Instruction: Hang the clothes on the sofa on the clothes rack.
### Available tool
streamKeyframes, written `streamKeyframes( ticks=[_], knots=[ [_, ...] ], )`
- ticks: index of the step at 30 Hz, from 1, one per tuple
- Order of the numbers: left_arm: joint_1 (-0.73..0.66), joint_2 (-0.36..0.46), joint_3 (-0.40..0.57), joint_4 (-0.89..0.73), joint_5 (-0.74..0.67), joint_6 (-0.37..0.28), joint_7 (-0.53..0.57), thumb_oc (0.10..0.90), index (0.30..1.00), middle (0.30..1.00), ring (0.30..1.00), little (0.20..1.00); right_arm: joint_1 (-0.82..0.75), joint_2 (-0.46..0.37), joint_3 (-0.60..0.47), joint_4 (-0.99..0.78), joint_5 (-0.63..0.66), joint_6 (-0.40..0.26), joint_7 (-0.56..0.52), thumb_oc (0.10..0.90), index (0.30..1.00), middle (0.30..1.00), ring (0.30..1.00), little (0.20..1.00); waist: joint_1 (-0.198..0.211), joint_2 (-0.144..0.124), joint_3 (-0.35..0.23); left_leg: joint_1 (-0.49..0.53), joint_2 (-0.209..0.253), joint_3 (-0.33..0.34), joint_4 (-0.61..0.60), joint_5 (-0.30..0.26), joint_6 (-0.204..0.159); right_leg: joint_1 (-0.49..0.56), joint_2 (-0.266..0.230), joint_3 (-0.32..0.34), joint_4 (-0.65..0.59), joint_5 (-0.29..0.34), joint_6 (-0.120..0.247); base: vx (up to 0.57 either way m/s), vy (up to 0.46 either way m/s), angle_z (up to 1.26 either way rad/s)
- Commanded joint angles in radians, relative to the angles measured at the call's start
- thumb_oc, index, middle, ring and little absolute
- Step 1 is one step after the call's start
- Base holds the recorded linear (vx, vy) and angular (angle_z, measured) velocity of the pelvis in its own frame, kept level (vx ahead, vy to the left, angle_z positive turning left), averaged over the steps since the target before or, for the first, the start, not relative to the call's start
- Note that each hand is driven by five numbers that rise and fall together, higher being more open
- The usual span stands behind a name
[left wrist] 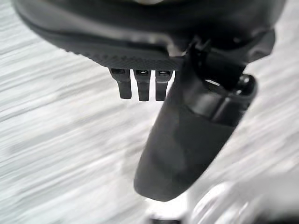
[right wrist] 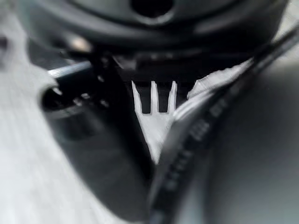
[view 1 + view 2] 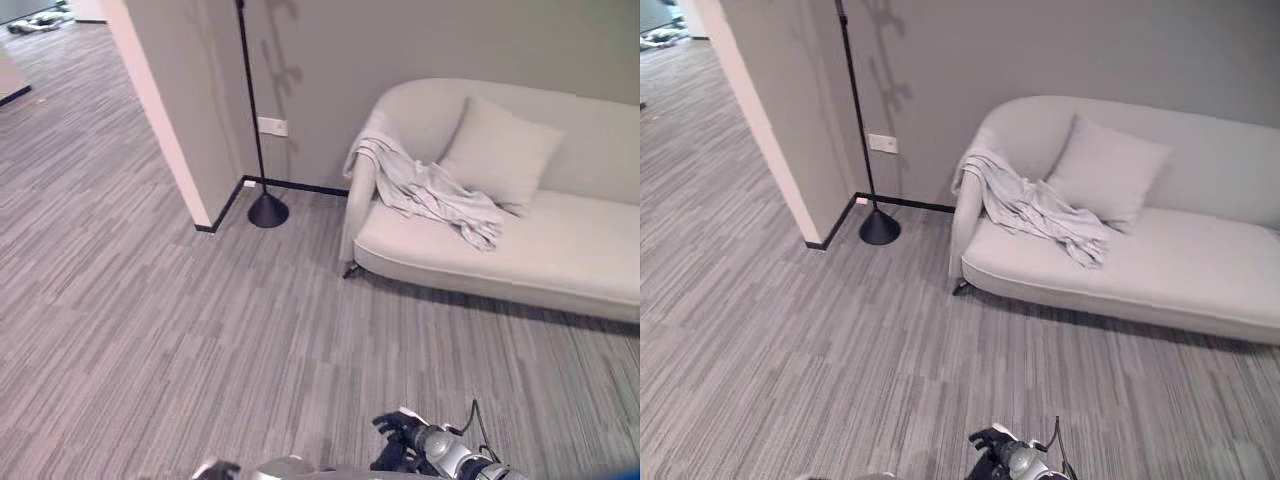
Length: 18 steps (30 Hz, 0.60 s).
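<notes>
One pale grey garment [image 3: 432,190] lies draped over the arm and seat of one light sofa [image 3: 560,260], beside one cushion [image 3: 498,152]. One black rack pole [image 3: 252,120] stands near the wall corner. The right hand [image 3: 400,437] hangs low with fingers relaxed; the left hand [image 1: 140,84] holds nothing, fingers straight. No writing is legible.

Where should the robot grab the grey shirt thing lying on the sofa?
Probably the bunched folds of the crumpled light grey garment on the seat of the pale grey sofa, reaching in from the sofa's open front. The rest drapes over the armrest, so it should lift free.
</notes>
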Motion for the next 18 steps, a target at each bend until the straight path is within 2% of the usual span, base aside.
streamKeyframes(
  ticks=[1, 2, 3, 4, 5, 6, 7, 8, 9, 10, 11, 12, 13, 14, 15, 16, 17, 18],
  knots=[
    [-0.079, 0.006, 0.001, -0.020, -0.017, -0.045, 0.031, 0.800, 0.900, 0.900, 0.900, 0.900, -0.014, 0.003, 0.002, 0.033, 0.023, 0.032, 0.007, 0.800, 0.900, 0.900, 0.900, 0.900, -0.054, -0.024, 0.034, 0.146, 0.090, -0.070, -0.090, -0.067, -0.049, 0.004, -0.040, 0.105, -0.371, 0.349, 0.076, 0.70, -0.197, 1.21],
    [-0.093, 0.003, 0.000, -0.020, -0.019, -0.046, 0.039, 0.800, 0.900, 0.900, 0.900, 0.900, -0.011, 0.007, 0.010, 0.033, 0.012, 0.035, 0.008, 0.800, 0.900, 0.900, 0.900, 0.900, -0.070, -0.033, 0.035, 0.182, 0.102, -0.101, -0.099, -0.081, -0.055, -0.031, -0.056, 0.124, -0.393, 0.377, 0.088, 0.65, -0.195, 1.19],
    [-0.095, -0.002, 0.006, -0.018, -0.028, -0.046, 0.043, 0.800, 0.900, 0.900, 0.900, 0.900, -0.011, 0.012, 0.015, 0.037, 0.006, 0.039, 0.008, 0.800, 0.900, 0.900, 0.900, 0.900, -0.074, -0.031, 0.033, 0.211, 0.132, -0.100, -0.106, -0.092, -0.064, -0.032, -0.065, 0.091, -0.386, 0.389, 0.095, 0.65, -0.251, 1.12],
    [-0.090, -0.010, 0.011, -0.011, -0.032, -0.042, 0.050, 0.800, 0.900, 0.900, 0.900, 0.900, -0.008, 0.018, 0.028, 0.036, -0.012, 0.040, 0.003, 0.800, 0.900, 0.900, 0.900, 0.900, -0.069, -0.043, 0.026, 0.234, 0.155, -0.097, -0.100, -0.108, -0.077, -0.031, -0.088, 0.057, -0.357, 0.405, 0.094, 0.43, -0.178, 0.82],
    [-0.089, -0.010, 0.012, -0.010, -0.032, -0.042, 0.051, 0.800, 0.900, 0.900, 0.900, 0.900, -0.007, 0.019, 0.028, 0.036, -0.012, 0.040, 0.003, 0.800, 0.900, 0.900, 0.900, 0.900, -0.074, -0.040, 0.026, 0.235, 0.160, -0.100, -0.101, -0.109, -0.078, -0.028, -0.086, 0.051, -0.354, 0.402, 0.094, 0.43, -0.204, 0.88],
    [-0.081, -0.016, 0.016, -0.007, -0.035, -0.042, 0.055, 0.800, 0.900, 0.900, 0.900, 0.900, -0.003, 0.023, 0.040, 0.030, -0.029, 0.040, -0.005, 0.800, 0.900, 0.900, 0.900, 0.900, -0.075, -0.047, 0.013, 0.243, 0.188, -0.095, -0.092, -0.116, -0.094, -0.007, -0.099, 0.020, -0.335, 0.404, 0.092, 0.74, -0.358, 0.69],
    [-0.049, -0.024, 0.028, 0.016, -0.034, -0.035, 0.071, 0.800, 0.900, 0.900, 0.900, 0.900, -0.003, 0.025, 0.057, 0.025, -0.079, 0.035, -0.011, 0.800, 0.900, 0.900, 0.900, 0.900, -0.066, -0.046, -0.010, 0.242, 0.260, -0.061, -0.034, -0.085, -0.134, 0.000, -0.082, 0.017, -0.250, 0.385, 0.078, 0.93, -0.428, 0.79],
    [-0.041, -0.028, 0.037, 0.021, -0.046, -0.034, 0.077, 0.800, 0.900, 0.900, 0.900, 0.900, -0.002, 0.027, 0.069, 0.025, -0.086, 0.032, -0.022, 0.800, 0.900, 0.900, 0.900, 0.900, -0.067, -0.034, -0.016, 0.224, 0.299, -0.046, 0.025, -0.052, -0.155, 0.011, -0.058, 0.023, -0.220, 0.355, 0.065, 0.88, -0.398, 0.61],
    [-0.034, -0.025, 0.045, 0.037, -0.052, -0.026, 0.081, 0.800, 0.900, 0.900, 0.900, 0.900, -0.007, 0.028, 0.070, 0.022, -0.091, 0.034, -0.030, 0.800, 0.900, 0.900, 0.900, 0.900, -0.063, -0.045, -0.015, 0.164, 0.302, -0.030, 0.139, 0.054, -0.182, 0.046, -0.050, 0.025, -0.216, 0.328, 0.053, 0.57, -0.230, 0.64],
    [-0.020, -0.021, 0.056, 0.042, -0.055, -0.020, 0.080, 0.800, 0.900, 0.900, 0.900, 0.900, -0.004, 0.025, 0.074, 0.011, -0.091, 0.033, -0.032, 0.800, 0.900, 0.900, 0.900, 0.900, -0.053, -0.055, -0.011, 0.109, 0.303, 0.008, 0.241, 0.122, -0.190, 0.093, -0.051, 0.019, -0.224, 0.305, 0.040, 0.37, -0.157, 0.42],
    [-0.020, -0.021, 0.056, 0.042, -0.055, -0.020, 0.080, 0.800, 0.900, 0.900, 0.900, 0.900, -0.004, 0.026, 0.074, 0.011, -0.091, 0.033, -0.032, 0.800, 0.900, 0.900, 0.900, 0.900, -0.055, -0.057, -0.012, 0.107, 0.301, 0.006, 0.242, 0.123, -0.190, 0.092, -0.053, 0.018, -0.225, 0.306, 0.040, 0.58, -0.384, 0.48],
    [-0.004, 0.006, 0.086, 0.033, -0.080, -0.015, 0.097, 0.800, 0.900, 0.900, 0.900, 0.900, -0.017, 0.015, 0.056, 0.009, -0.042, 0.033, -0.050, 0.800, 0.900, 0.900, 0.900, 0.900, -0.024, -0.101, 0.027, -0.067, 0.361, 0.146, 0.468, 0.233, -0.144, 0.188, -0.049, 0.022, -0.252, 0.259, -0.002, 0.47, -0.391, 0.69],
    [-0.002, 0.013, 0.087, 0.025, -0.086, -0.015, 0.097, 0.800, 0.900, 0.900, 0.900, 0.900, -0.023, 0.014, 0.053, 0.016, -0.034, 0.031, -0.056, 0.800, 0.900, 0.900, 0.900, 0.900, -0.011, -0.125, 0.038, -0.143, 0.356, 0.186, 0.549, 0.203, -0.116, 0.204, -0.057, 0.034, -0.260, 0.250, -0.015, 0.63, -0.506, 0.73],
    [-0.009, 0.014, 0.084, 0.011, -0.093, -0.028, 0.104, 0.800, 0.900, 0.900, 0.900, 0.900, -0.040, 0.005, 0.038, 0.041, -0.009, 0.028, -0.071, 0.800, 0.900, 0.900, 0.900, 0.900, 0.008, -0.134, 0.058, -0.233, 0.354, 0.242, 0.574, 0.141, -0.108, 0.244, -0.055, 0.028, -0.276, 0.229, -0.028, 0.41, -0.256, 0.04],
    [-0.011, 0.016, 0.075, -0.004, -0.089, -0.037, 0.113, 0.800, 0.900, 0.900, 0.900, 0.900, -0.054, -0.004, 0.016, 0.057, 0.019, 0.026, -0.089, 0.800, 0.900, 0.900, 0.900, 0.900, 0.027, -0.135, 0.066, -0.303, 0.326, 0.302, 0.578, 0.096, -0.107, 0.279, -0.057, 0.023, -0.290, 0.224, -0.031, 0.47, -0.158, -0.41],
    [-0.007, 0.019, 0.072, -0.016, -0.089, -0.045, 0.118, 0.800, 0.900, 0.900, 0.900, 0.900, -0.059, -0.015, -0.010, 0.056, 0.055, 0.021, -0.100, 0.800, 0.900, 0.900, 0.900, 0.900, 0.039, -0.125, 0.068, -0.343, 0.283, 0.339, 0.541, 0.070, -0.113, 0.304, -0.053, 0.024, -0.293, 0.212, -0.032, 0.50, -0.005, -0.57],
    [-0.002, 0.020, 0.077, -0.024, -0.099, -0.053, 0.119, 0.800, 0.900, 0.900, 0.900, 0.900, -0.061, -0.033, -0.052, 0.045, 0.102, 0.006, -0.120, 0.800, 0.900, 0.900, 0.900, 0.900, 0.048, -0.116, 0.059, -0.362, 0.211, 0.373, 0.413, 0.052, -0.112, 0.322, -0.045, 0.030, -0.298, 0.194, -0.028, 0.54, 0.090, -0.35],
    [0.006, 0.018, 0.085, -0.022, -0.118, -0.058, 0.114, 0.800, 0.900, 0.900, 0.900, 0.900, -0.062, -0.049, -0.085, 0.037, 0.135, -0.005, -0.137, 0.800, 0.900, 0.900, 0.900, 0.900, 0.063, -0.101, 0.049, -0.372, 0.147, 0.385, 0.288, 0.058, -0.110, 0.341, -0.028, 0.039, -0.290, 0.173, -0.026, 0.60, 0.127, -0.22]
  ],
)
